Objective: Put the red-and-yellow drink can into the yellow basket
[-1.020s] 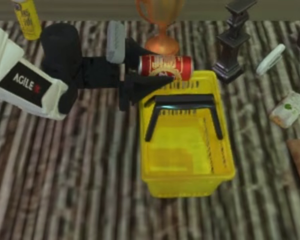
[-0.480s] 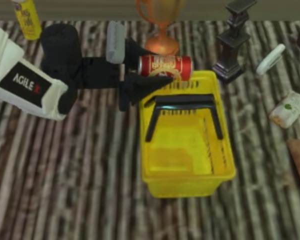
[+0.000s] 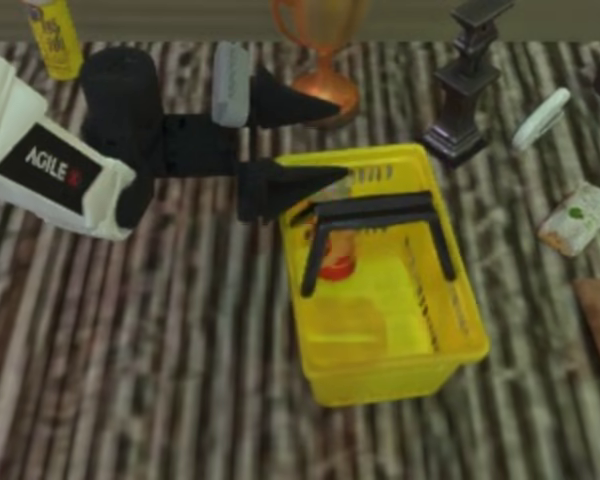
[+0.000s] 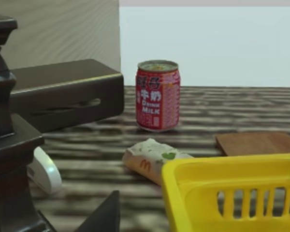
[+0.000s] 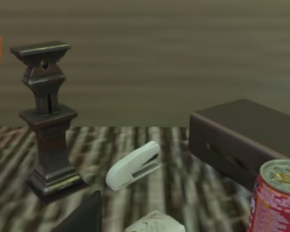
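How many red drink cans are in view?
2. The red-and-yellow drink can sits inside the yellow basket; a red milk-drink can stands on the table beside the dark box. More may be hidden.

Red cylindrical drink can w/ silver top and white lettering [image 4: 157,95] stands upright on the striped brown tabletop [image 4: 222,113], far side. Dark brown rectangular box [image 4: 63,94] sits beside it. Near side: bright yellow plastic basket w/ slotted wall [image 4: 232,193], its corner just in front of a crumpled white paper wrapper [image 4: 152,157]. Flat brown board [image 4: 256,142] behind the basket. Dark carved pedestal [image 4: 9,159] at the edge, white stapler [image 4: 43,170] partly behind it. One dark fingertip [image 4: 104,217] pokes into view.
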